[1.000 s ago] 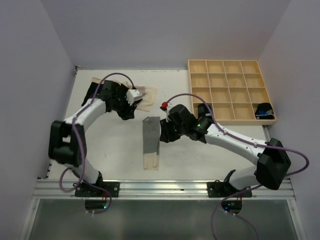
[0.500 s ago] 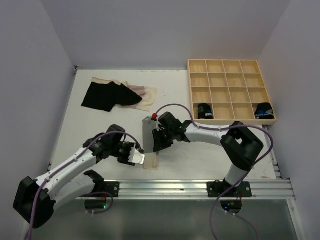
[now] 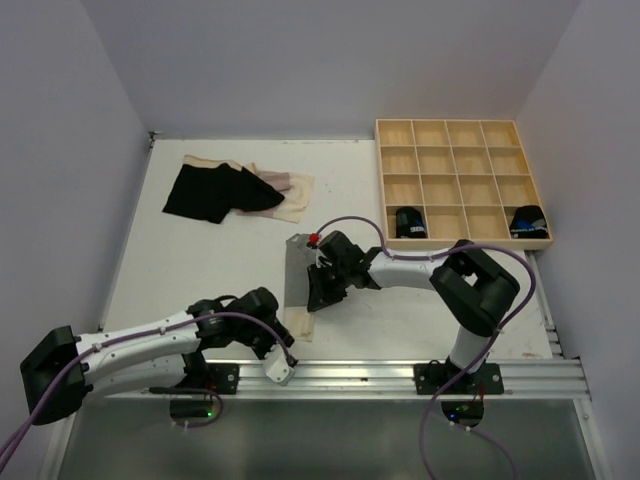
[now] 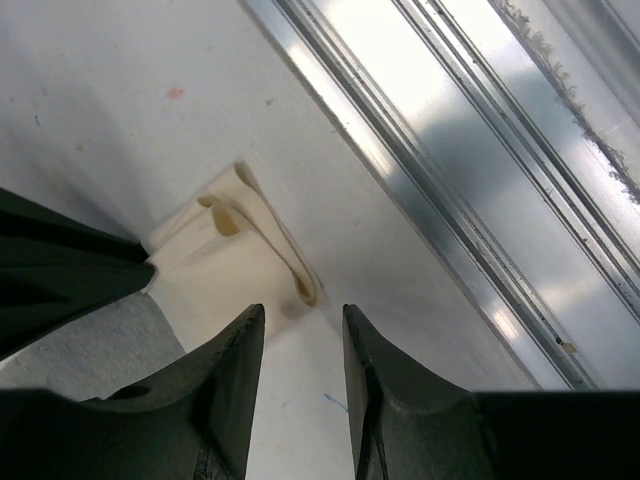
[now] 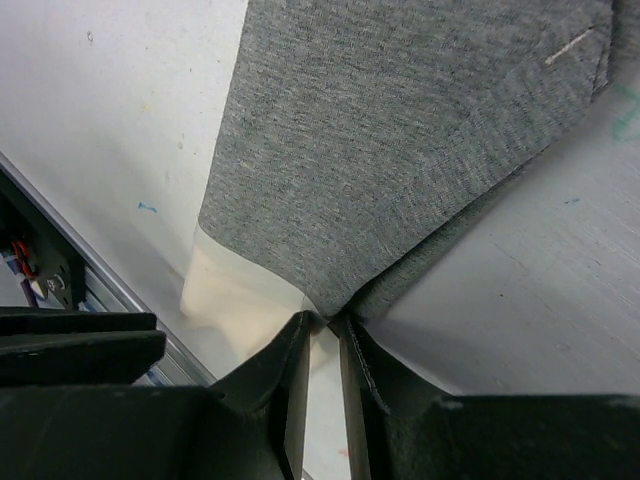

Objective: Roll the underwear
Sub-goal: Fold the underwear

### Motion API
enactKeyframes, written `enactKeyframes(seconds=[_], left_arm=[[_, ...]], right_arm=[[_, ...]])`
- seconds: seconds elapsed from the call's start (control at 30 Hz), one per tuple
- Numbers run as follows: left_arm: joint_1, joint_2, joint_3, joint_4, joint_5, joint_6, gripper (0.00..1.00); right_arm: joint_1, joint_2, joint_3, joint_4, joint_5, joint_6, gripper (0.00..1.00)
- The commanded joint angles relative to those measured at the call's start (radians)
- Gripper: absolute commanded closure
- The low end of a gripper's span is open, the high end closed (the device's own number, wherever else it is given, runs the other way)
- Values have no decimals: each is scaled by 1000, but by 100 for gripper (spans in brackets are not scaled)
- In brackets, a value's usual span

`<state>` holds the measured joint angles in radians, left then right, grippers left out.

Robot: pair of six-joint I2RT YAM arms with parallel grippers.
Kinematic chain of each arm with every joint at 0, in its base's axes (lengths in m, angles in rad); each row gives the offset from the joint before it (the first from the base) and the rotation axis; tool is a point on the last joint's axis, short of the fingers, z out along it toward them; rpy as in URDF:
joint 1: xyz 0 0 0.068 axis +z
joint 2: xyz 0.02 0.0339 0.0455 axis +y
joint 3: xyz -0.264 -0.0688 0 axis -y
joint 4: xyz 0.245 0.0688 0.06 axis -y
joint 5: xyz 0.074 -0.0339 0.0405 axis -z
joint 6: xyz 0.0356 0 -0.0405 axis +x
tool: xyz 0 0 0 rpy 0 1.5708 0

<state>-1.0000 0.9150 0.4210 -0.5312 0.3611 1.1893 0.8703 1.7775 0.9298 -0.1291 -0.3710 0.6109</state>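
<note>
Although two dark rolls (image 3: 408, 222) sit in the wooden tray (image 3: 470, 243) and look like finished ones, most of the job is left, I think. The grey underwear (image 3: 297, 268) lies in the middle of the table (image 3: 200, 270), folded into a long strip with a pale beige end (image 4: 240, 265) near the metal rail (image 3: 340, 372). It is not rolled yet. The right gripper (image 5: 320, 322) has its fingers pressed nearly together, pinching the strip's side edge. The left gripper (image 4: 300, 335) is spread apart with nothing in it, just beside the beige end. A black one (image 3: 212, 190) and pale ones (image 3: 290, 190) wait in a heap at the back left. No words or labels can be read. A small white mark (image 5: 572, 47) on the grey cloth shows no letters.
</note>
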Motion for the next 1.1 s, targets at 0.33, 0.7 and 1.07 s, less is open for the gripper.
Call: enactKeyframes(seconds=[0.33,0.7,1.07], left_arm=[[-94,45,-126,206,-177,147,68],[-91,42,-15,152,-73,9,100],[96,100,122,100,93,-148,100]], right_arm=[[6,-6,-29,-10,-12,-5,78],[6,2,-34,-26,-11,-23,80],[6,-15,-36,-69,-5,-60,81]])
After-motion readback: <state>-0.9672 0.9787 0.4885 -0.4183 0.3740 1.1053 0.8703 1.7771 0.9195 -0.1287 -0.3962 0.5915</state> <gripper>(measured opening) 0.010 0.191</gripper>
